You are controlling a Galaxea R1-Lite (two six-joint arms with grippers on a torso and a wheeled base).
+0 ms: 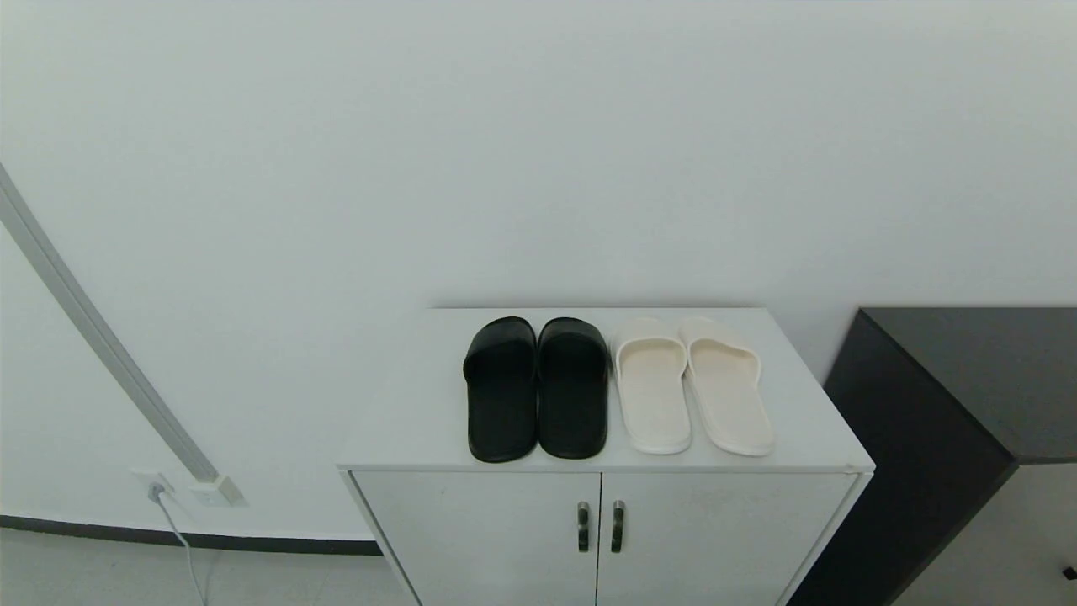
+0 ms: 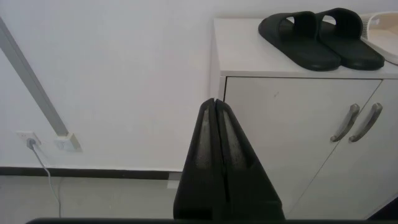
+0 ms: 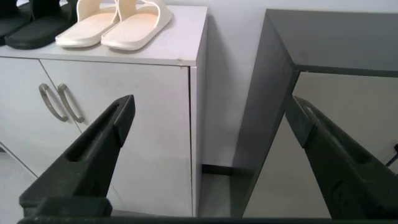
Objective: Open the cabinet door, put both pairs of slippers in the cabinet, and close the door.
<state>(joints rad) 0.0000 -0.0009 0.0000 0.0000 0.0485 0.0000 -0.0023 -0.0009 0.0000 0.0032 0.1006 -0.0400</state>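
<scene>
**Doors closed, slippers up top, nothing in hand**

Looking down on the cabinet [image 1: 404,421] against the far wall, both doors closed, the two metal handles [image 1: 599,526] upright and side by side at the middle seam. Up on top, finding the black slippers [image 1: 536,391] as a pair, touching along the inner edges, toes to the far side, heels at the near edge. Just to the right, spotting the cream slippers [image 1: 694,387], also paired with toes far, the left one just beside the right black slipper, the right one slanting outward at the heel.

Over to the left gripper [image 2: 215,104]: clamped fully together, fingers pressed flat against each other, gripping nothing. Hanging low on the near left of the cabinet, level with the left door [image 2: 280,137] and apart from it.

Switching to the right gripper [image 3: 210,102]: spread wide, nothing between the fingers. Parked low off the cabinet's right front corner, facing the gap between the cabinet side and the dark cabinet [image 1: 968,387] to the right.

Further left along the far wall, catching a wall socket [image 1: 156,486] with a white cable [image 1: 189,555] plugged in, and a grey conduit [image 1: 92,324] slanting up from a small box beside it
</scene>
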